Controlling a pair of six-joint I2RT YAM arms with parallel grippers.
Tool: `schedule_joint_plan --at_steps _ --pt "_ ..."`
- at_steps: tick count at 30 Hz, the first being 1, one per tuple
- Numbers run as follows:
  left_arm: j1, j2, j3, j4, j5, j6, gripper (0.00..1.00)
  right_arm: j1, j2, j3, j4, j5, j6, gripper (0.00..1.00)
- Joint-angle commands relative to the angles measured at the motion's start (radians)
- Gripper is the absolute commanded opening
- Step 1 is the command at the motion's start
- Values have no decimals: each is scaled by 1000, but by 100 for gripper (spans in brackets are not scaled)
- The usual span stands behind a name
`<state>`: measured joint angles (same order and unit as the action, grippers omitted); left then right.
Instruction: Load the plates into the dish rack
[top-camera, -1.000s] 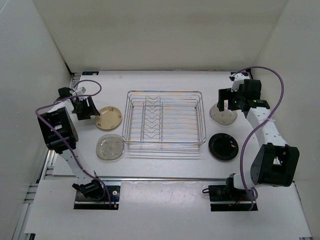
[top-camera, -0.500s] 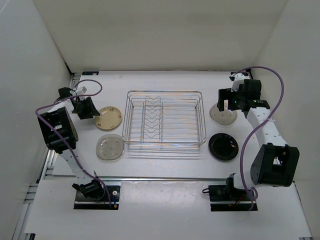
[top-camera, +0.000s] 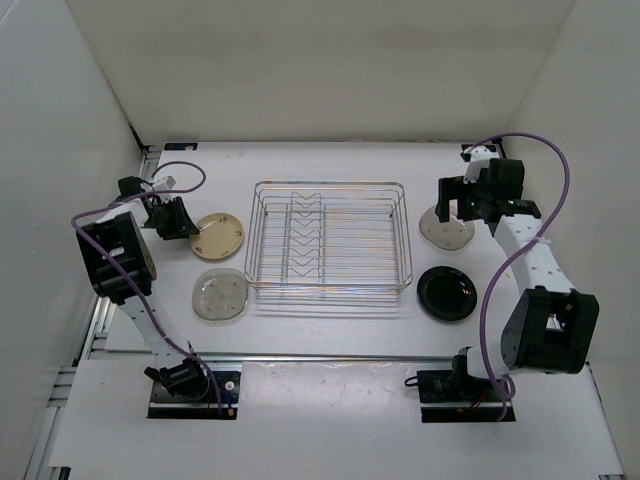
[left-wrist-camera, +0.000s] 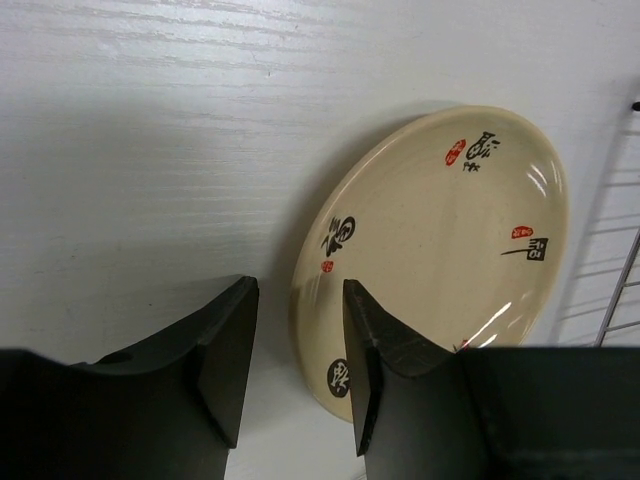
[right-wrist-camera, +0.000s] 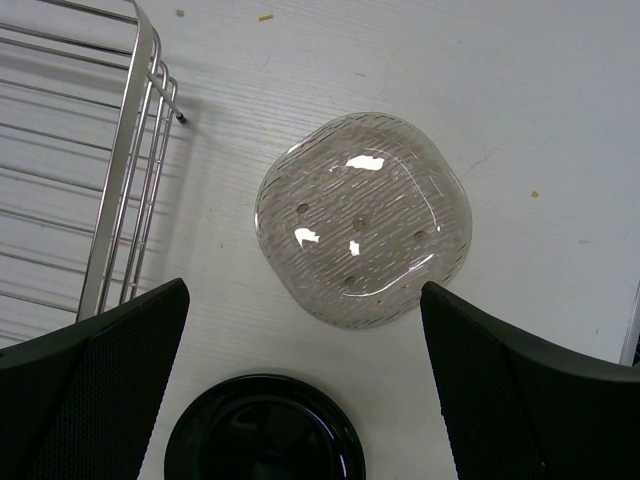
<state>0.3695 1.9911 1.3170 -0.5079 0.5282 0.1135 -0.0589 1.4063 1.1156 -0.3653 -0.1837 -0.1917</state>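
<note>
Left gripper (left-wrist-camera: 298, 300) is low at the table (top-camera: 330, 330), left of the dish rack (top-camera: 328, 184). Its jaws are about half spread, with a clear gap between the fingers. The left rim of the tan-yellow plate (left-wrist-camera: 440, 260) sits in that gap: one finger is outside on bare table, the other over the plate's inner face. Cannot tell if either finger touches the rim; the plate looks flat on the table, not pinched. Right gripper (right-wrist-camera: 303, 300) hangs over the pale off-white plate (right-wrist-camera: 362, 218), jaws spread wide, one finger to each side of the plate in the wrist view, holding nothing and touching nothing. That plate lies flat just right of the rack's far right corner. The glossy black plate (top-camera: 446, 293) lies nearer, by the rack's near right corner. The speckled beige plate (top-camera: 220, 296) lies flat by the rack's near left corner, with the tan one just beyond it. The rack sits mid-table with no plates in its prongs.
</note>
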Motion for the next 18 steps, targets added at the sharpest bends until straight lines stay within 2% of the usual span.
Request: schedule_joint_plan --at_steps 1,7,18 --pt "0 8 31 -12 36 26 48 -7 -41 3 23 -10 -9 100" --pt "-9 18 41 -30 36 35 45 -7 -41 3 23 -10 -9 100" --pt "-18 48 68 -70 36 63 34 -7 -41 3 23 0 -9 100"
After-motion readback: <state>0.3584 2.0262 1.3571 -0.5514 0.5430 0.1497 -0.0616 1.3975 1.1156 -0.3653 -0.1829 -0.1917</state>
